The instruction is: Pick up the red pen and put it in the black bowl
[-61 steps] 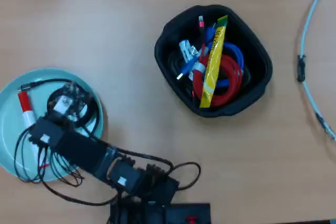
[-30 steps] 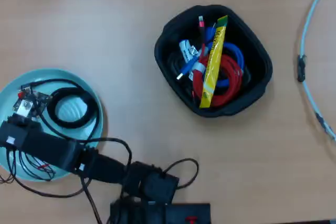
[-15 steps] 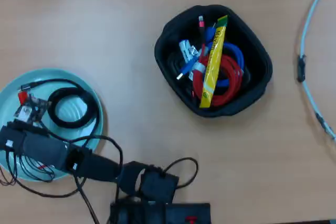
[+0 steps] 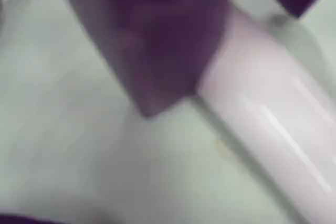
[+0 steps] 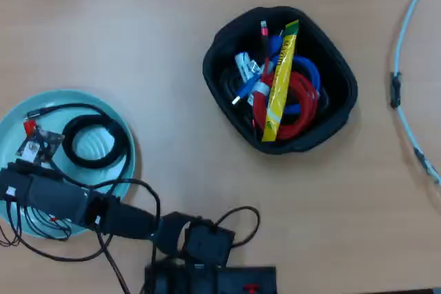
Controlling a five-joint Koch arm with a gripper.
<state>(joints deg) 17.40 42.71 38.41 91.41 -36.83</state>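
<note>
In the wrist view the red pen's white barrel (image 4: 273, 114) lies on the pale teal plate (image 4: 68, 145); its red cap is out of view. My gripper (image 4: 226, 64) is low over the plate. Its dark jaws stand on either side of the barrel: the large left jaw touches it, and the right jaw shows a small gap. The picture is blurred. In the overhead view my arm (image 5: 55, 197) reaches over the plate (image 5: 127, 170) at the lower left and hides the pen and jaws. The black bowl (image 5: 348, 87) sits at the upper middle, far from the gripper.
The bowl holds red and blue cables (image 5: 303, 105) and a long yellow packet (image 5: 279, 87). A coiled black cable (image 5: 96, 140) and a red-tipped plug (image 5: 29, 127) lie on the plate. A pale cable (image 5: 403, 53) curves along the right edge. The arm's base (image 5: 207, 266) is at bottom centre.
</note>
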